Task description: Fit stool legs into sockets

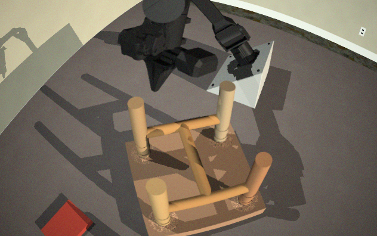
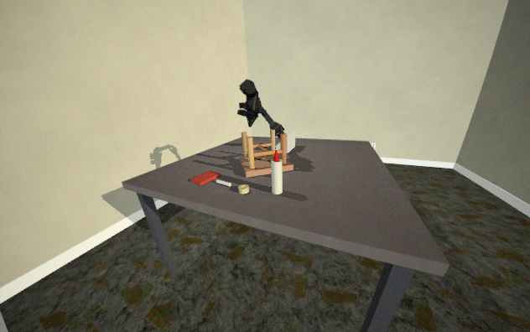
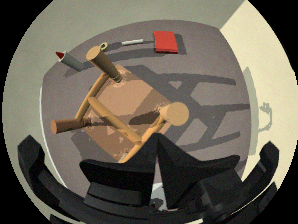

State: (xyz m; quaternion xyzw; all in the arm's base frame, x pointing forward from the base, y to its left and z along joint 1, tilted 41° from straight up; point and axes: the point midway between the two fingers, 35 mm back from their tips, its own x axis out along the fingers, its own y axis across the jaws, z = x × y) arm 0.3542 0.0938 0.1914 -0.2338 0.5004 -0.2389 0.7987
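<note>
The seat lies flat upside down. All four legs stand in its corners: back-left, back-right, front-left and reddish front-right. Grooved rings show near their feet; whether every shoulder touches the seat is too small to tell. Two side rails and a middle bar join the legs. My gripper is shut and empty, above and behind the back-left leg, apart from it. The back-right leg is hidden in the wrist view.
A pale angled block stands behind the stool by the arm's base. A red block, a white stick, a tape roll and a red-tipped bottle are on the table, apart from the stool.
</note>
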